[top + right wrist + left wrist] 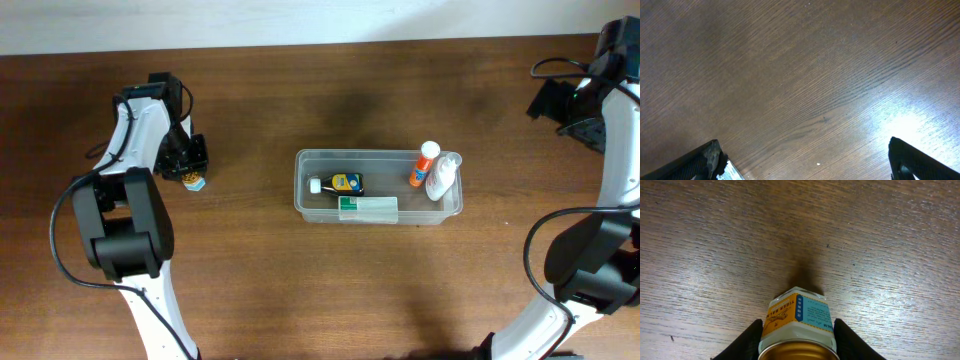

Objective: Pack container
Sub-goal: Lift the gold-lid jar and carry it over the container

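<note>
The clear plastic container (305, 190) sits mid-table. Inside lie a small yellow-and-black bottle (346, 183), a green-and-white box (368, 208), a white-capped orange stick (424, 163) and a white bottle (441, 177). My left gripper (190, 172) is at the far left of the table, shut on a small balm jar (799, 322) with a gold lid and an orange-and-blue label, which stands on the wood. My right gripper (805, 160) is open and empty over bare wood at the far right.
The brown wooden table (320, 280) spans the view, with a pale wall strip along its far edge. The arm bases stand at the front left and front right.
</note>
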`<state>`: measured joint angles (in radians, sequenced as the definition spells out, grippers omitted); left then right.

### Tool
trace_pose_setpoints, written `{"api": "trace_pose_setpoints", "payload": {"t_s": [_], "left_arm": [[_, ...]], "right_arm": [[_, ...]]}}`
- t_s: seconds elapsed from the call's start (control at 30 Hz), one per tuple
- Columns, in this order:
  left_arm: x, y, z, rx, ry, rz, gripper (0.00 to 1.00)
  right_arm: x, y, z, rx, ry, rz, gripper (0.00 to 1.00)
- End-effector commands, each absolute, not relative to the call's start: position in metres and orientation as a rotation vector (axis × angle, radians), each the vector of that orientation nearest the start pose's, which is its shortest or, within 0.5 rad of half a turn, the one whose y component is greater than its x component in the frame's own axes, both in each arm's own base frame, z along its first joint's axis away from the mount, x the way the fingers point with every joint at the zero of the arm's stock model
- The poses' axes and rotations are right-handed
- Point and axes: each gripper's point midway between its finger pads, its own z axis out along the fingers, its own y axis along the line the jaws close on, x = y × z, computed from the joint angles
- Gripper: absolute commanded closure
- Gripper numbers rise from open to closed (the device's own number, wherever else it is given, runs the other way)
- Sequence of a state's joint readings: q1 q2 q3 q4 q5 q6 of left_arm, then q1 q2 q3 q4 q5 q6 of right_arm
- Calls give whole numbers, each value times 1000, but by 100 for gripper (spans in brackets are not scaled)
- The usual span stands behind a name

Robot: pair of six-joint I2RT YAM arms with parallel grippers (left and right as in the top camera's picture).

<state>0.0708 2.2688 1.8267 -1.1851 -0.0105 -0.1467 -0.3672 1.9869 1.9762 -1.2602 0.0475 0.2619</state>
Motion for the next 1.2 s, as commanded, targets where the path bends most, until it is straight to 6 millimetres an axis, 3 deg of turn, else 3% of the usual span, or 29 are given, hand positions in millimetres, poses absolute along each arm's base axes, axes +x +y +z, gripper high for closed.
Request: {"api": "trace_pose_setpoints", "payload": {"t_s": [0.0, 0.3, 0.57, 0.8, 0.97, 1.17], "left_arm": [[417, 31, 15, -343, 3201, 8, 60], [410, 27, 21, -346, 3238, -13, 61], [417, 28, 35, -344, 3219, -14, 61], [439, 17, 69, -278, 3146, -19, 61], [452, -18, 107, -115, 3094, -25, 60], [453, -116, 155, 235, 2990, -191, 61]], "right_arm": [[410, -171, 173, 910, 2706, -103, 2], [410, -171, 173, 910, 2706, -103, 2], [411, -171, 173, 910, 2705, -102, 2], [411, -171, 173, 910, 2706, -102, 2], [411, -171, 173, 910, 2706, -102, 2], [411, -171, 173, 910, 2705, -102, 2]]}}
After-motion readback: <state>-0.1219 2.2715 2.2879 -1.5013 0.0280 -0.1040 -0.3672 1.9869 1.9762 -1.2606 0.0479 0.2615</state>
